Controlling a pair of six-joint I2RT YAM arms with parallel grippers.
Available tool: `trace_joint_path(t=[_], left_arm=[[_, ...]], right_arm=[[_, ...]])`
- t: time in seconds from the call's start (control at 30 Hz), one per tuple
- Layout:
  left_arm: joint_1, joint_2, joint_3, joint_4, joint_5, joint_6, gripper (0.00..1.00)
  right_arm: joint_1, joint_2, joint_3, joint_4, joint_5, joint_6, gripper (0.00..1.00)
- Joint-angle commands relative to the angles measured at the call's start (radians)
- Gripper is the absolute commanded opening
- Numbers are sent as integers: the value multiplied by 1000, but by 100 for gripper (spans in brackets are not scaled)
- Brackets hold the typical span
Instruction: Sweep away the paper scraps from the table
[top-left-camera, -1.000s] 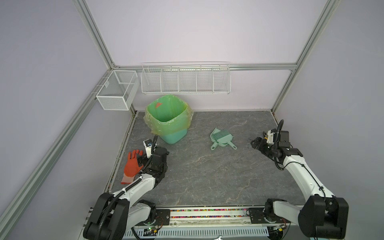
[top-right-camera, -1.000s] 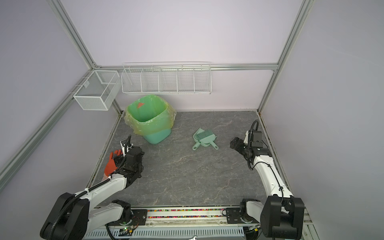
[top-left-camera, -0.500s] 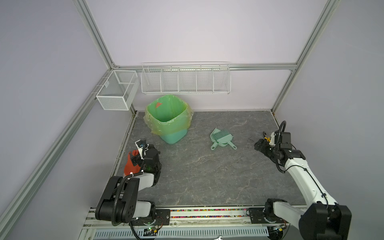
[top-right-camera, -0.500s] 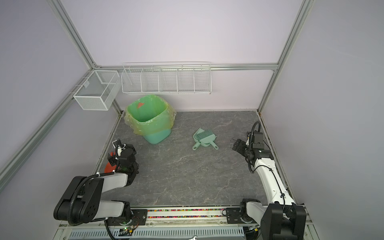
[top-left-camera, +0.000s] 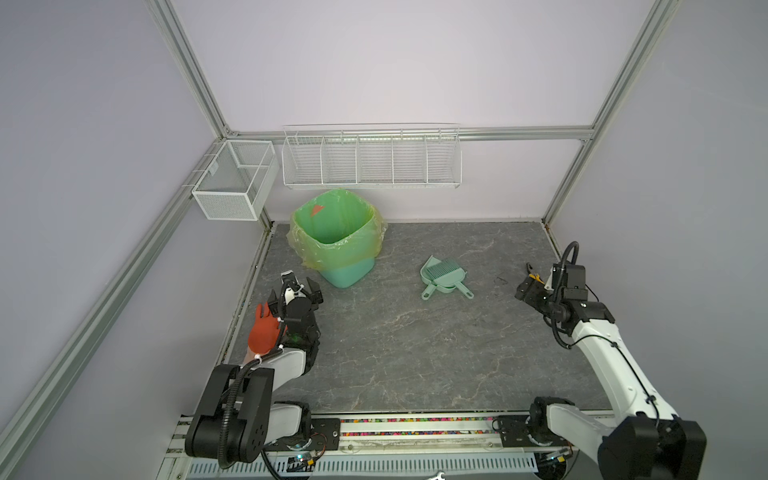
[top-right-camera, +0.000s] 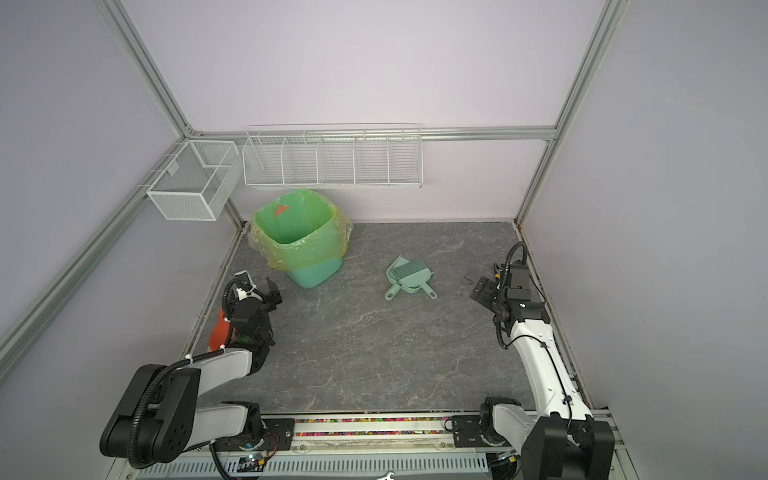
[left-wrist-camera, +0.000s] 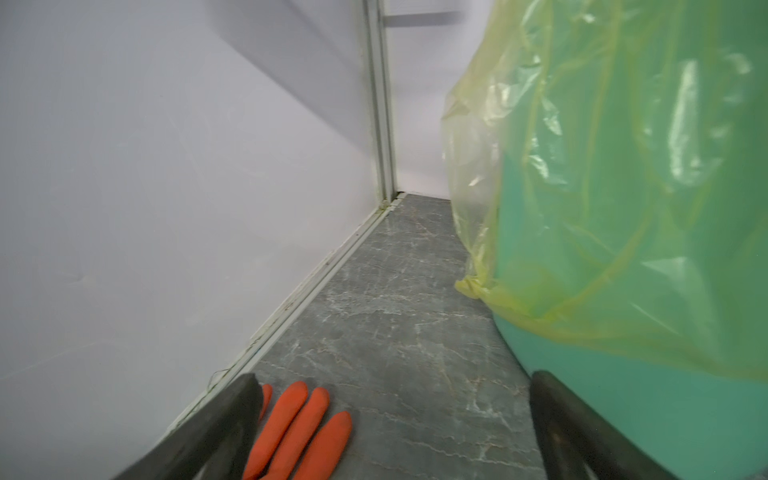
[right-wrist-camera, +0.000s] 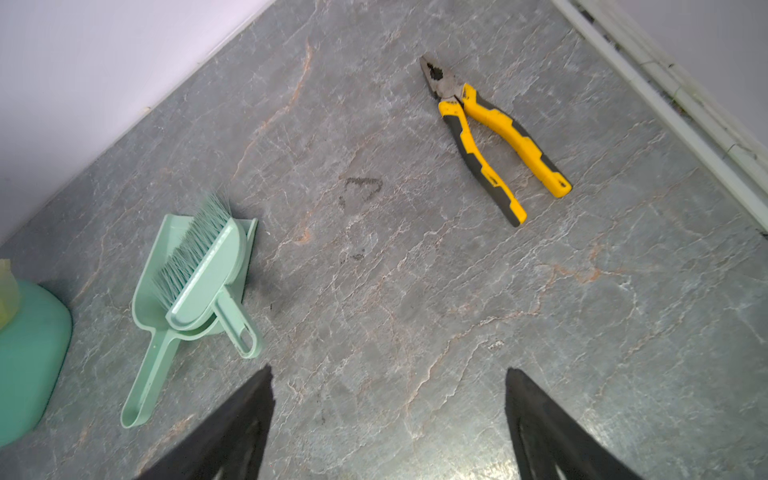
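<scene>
Bag-lined bin (top-left-camera: 350, 276), brush (right-wrist-camera: 210, 282) lying in dustpan (right-wrist-camera: 146, 296)

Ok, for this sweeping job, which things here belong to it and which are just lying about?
For the job:
- brush, lying in the dustpan
- bin with its liner
- table

Just lying about:
- glove
- pliers
- wall rack
- mesh basket

The table (top-left-camera: 415, 353) lies flat, dark grey with pale marble-like veins, metal rails (top-left-camera: 248, 291) along its edges, a faint dark smudge (top-left-camera: 501, 281) near its right edge
</scene>
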Motion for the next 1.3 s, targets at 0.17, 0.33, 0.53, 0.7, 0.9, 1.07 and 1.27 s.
trace_joint_path(t=[0.17, 0.33, 0.53, 0.7, 0.9, 1.07, 1.27], left_arm=[[46, 119, -35, 180, 137, -34, 100], [45, 290, -32, 371, 163, 1, 100], [47, 261, 38, 191, 166, -12, 99], [47, 259, 79, 112, 174, -12, 99], [59, 255, 92, 73, 188, -24, 99], [61, 256, 92, 76, 188, -23, 99], [61, 255, 92, 76, 188, -23, 99]], right_arm=[[-7, 1, -19, 74, 79, -22, 88], [-11, 7, -37, 99, 149, -27, 88], [-14, -13, -69, 142, 300, -11, 88], [-17, 19, -78, 195, 384, 5, 88], [-17, 109, -113, 319, 481, -3, 89], [-18, 195, -226, 599, 502, -61, 89], [-16, 190, -382, 939, 539, -154, 90]])
